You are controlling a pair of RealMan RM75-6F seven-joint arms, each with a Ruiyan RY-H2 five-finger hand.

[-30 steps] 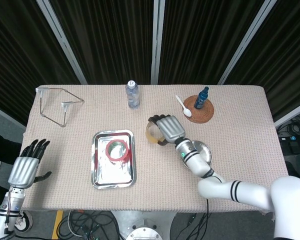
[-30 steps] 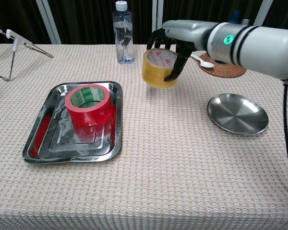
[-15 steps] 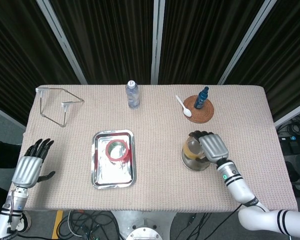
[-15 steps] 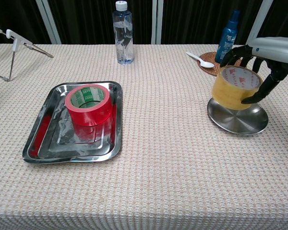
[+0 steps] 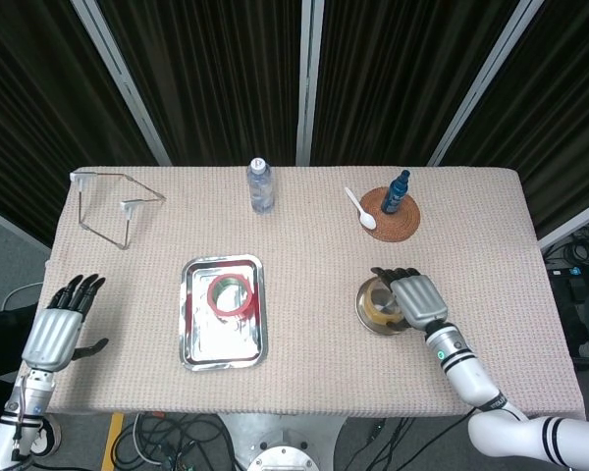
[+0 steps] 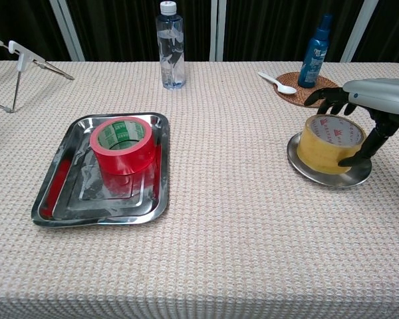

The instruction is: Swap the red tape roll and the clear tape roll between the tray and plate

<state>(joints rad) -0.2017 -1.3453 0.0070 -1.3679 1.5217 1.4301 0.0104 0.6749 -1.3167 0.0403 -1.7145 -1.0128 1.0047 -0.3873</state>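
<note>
Right robot hand (image 6: 359, 109): releases clear tape roll (image 6: 330, 143) on plate (image 6: 306, 167) | left robot hand (image 5: 55, 329): open (fingers spread) | red tape roll (image 6: 122, 145): in tray (image 6: 61, 199), 9 o'clock of plate

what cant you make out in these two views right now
- Right hand on the clear tape roll: chest view does not settle whether its fingers press the roll or only surround it; in head view the hand covers it.
- Plate: middle hidden under the roll.
- Left hand: head view only, outside the chest frame.
- Blue bottle label: too small.
</note>
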